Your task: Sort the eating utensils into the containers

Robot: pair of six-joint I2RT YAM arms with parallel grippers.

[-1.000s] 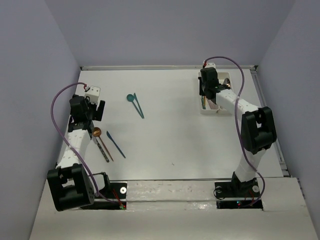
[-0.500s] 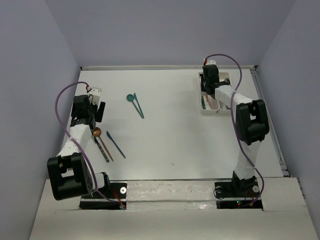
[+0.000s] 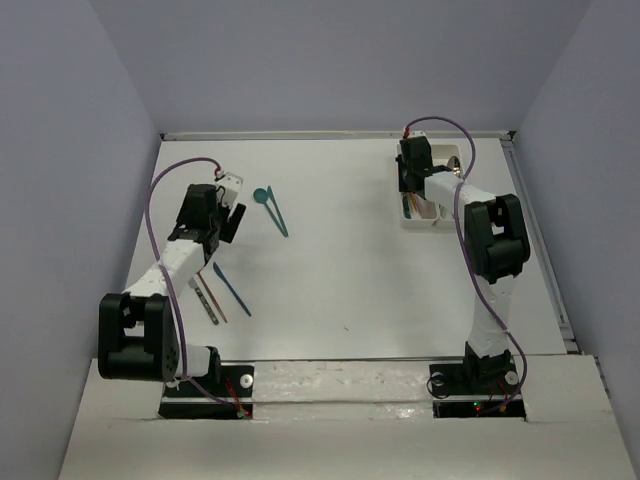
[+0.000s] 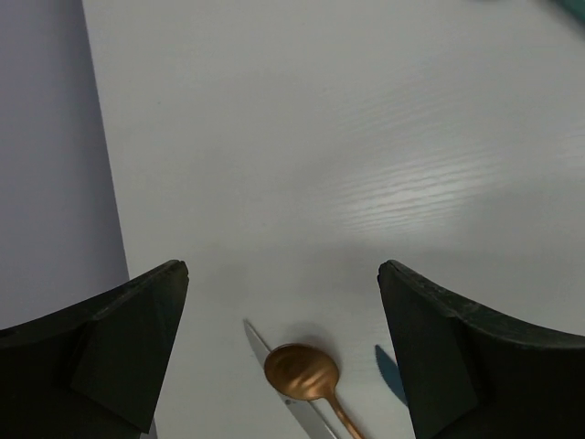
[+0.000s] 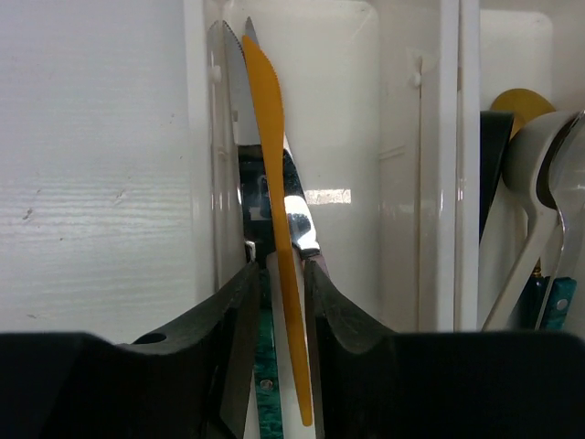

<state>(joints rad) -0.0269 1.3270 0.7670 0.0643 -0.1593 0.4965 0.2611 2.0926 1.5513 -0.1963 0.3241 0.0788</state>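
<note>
On the white desk, the wide-open, empty left fingers hover over a slim copper metal spoon at lower centre, probably stiff, light and slippery, best pinched mid-handle, while the right fingers closely flank a thin orange plastic knife in the long white plastic tray, grip unclear.

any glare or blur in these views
Right wrist: bright glint on the silver knife blade beside the orange knife. Left wrist: pale sheen on the table, left fingers soft. Top external: even light, soft shadows.
</note>
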